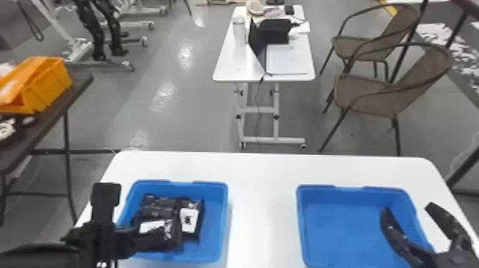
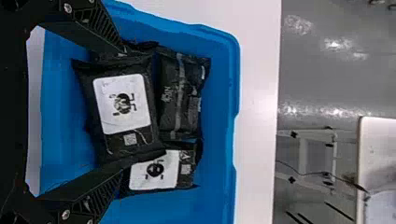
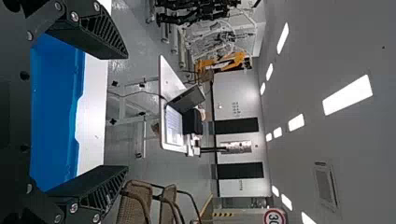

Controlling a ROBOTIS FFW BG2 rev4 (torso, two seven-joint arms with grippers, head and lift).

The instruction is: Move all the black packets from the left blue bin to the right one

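Observation:
In the head view my left gripper (image 1: 107,228) is over the left side of the left blue bin (image 1: 222,228), beside the front black packet (image 1: 162,233). Two other black packets lie behind it (image 1: 160,206) and to its right (image 1: 190,217). The left wrist view shows my left gripper (image 2: 123,109) open, its fingers on either side of a white-labelled packet (image 2: 100,144); whether they touch it I cannot tell. My right gripper (image 1: 410,211) stands open over the right side of the right blue bin (image 1: 342,228), with nothing between its fingers in the right wrist view (image 3: 125,112).
Both bins stand on a white table (image 1: 263,199) with a gap between them. Beyond it are another white table (image 1: 235,67) holding a laptop, and brown chairs (image 1: 374,94) at the right. An orange bin (image 1: 46,85) rests on a dark table at the left.

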